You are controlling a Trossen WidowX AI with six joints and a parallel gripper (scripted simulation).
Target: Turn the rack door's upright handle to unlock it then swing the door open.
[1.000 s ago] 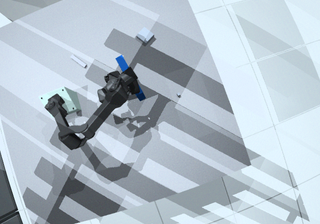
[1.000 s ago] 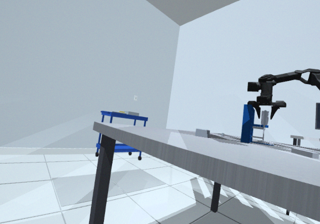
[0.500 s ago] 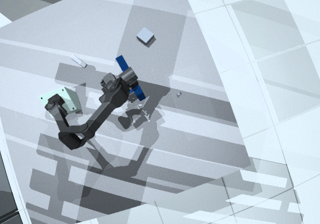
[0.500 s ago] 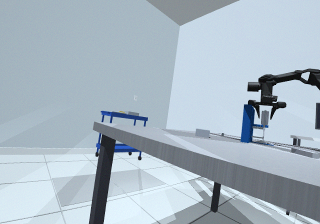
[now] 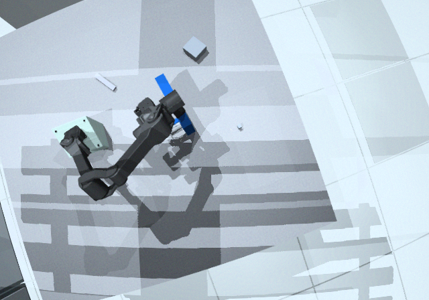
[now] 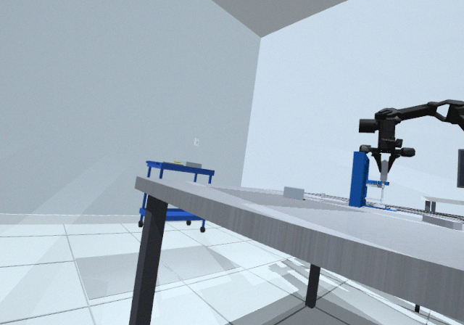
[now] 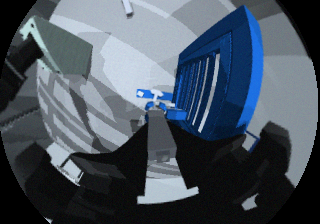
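The blue rack frame [image 5: 162,84] [image 6: 358,179] [image 7: 252,74] stands upright on the table [image 6: 262,216], its slotted face toward the arm's base side. Blue arms [image 6: 378,183] stick out from that face; I cannot tell the door's angle. The grey upright handle [image 6: 383,164] [image 7: 159,134] stands beside the frame, with a thin rod below it. My gripper [image 6: 384,171] [image 7: 158,124] points down and is shut on the handle, one finger on each side. In the top view the arm hides the handle and fingers. The gripper body is close beside the frame's top.
A grey block [image 5: 194,47] [image 6: 293,192] lies beyond one end of the frame. A white bar [image 5: 105,82] [image 7: 127,5] lies to the frame's left in the top view. A small cube [image 5: 239,126] lies to its right. The pale green base [image 5: 90,125] [image 7: 67,54] carries the arm.
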